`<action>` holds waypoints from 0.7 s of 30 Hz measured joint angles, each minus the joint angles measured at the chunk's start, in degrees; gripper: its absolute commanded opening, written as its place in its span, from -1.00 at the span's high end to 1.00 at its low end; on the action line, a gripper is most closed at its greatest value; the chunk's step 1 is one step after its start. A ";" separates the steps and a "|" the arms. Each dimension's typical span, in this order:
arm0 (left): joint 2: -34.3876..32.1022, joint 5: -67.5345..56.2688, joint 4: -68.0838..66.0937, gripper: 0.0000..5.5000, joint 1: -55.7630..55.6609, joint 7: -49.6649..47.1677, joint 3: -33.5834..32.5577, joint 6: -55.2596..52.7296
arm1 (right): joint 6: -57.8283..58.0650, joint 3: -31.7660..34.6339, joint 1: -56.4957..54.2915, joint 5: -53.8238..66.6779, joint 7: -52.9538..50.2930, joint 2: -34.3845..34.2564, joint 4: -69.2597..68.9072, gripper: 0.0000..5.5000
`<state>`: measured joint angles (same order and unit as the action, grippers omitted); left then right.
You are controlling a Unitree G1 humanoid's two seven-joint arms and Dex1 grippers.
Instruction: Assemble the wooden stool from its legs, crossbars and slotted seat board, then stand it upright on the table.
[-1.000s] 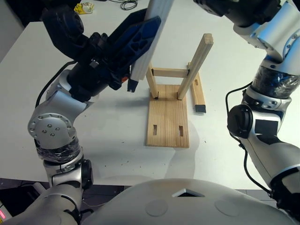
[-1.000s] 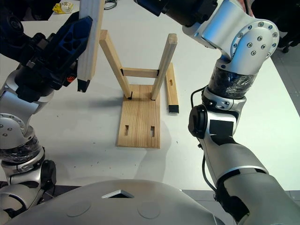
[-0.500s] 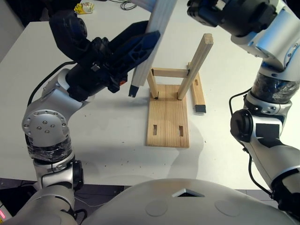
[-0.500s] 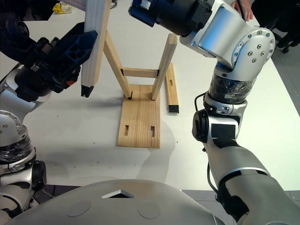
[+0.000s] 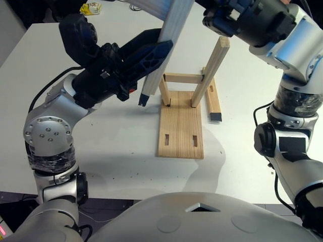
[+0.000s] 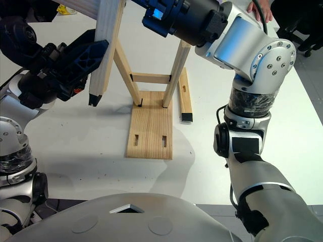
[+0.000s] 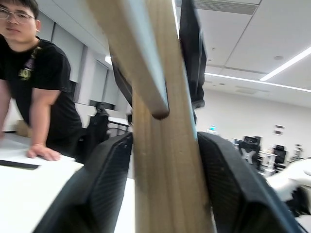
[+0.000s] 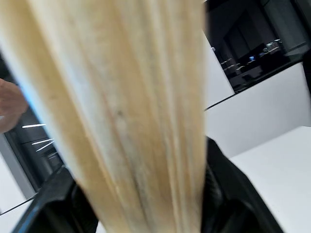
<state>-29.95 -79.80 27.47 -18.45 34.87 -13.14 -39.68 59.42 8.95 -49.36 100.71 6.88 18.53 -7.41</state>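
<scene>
The slotted seat board lies flat on the white table. Two legs joined by a crossbar stand in its far slots. Another wooden leg hangs tilted in the air left of them, its dark-capped lower end well above the table. My left gripper is shut on its middle, and black fingers flank the wood. A crossbar meets the leg near its middle. My right gripper is up high beside that leg's upper part. Wood sits tight between its dark fingers.
A loose wooden leg with a dark end cap lies on the table just right of the standing legs. The seat board's two near slots are open. A small yellow object rests at the table's far left.
My right gripper has come in from the upper right, toward the top of the raised leg. The left gripper has tilted the leg slightly, its lower end staying in about the same place.
</scene>
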 measured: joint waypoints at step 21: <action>-5.44 19.75 3.27 -0.58 31.00 7.13 -8.87 4.64 | -9.82 -4.95 15.79 -33.73 39.41 15.22 -12.13 0.26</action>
<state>-35.39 -60.05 30.74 12.55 42.00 -22.01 -35.04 49.60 4.00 -33.57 66.97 46.29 33.75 -19.53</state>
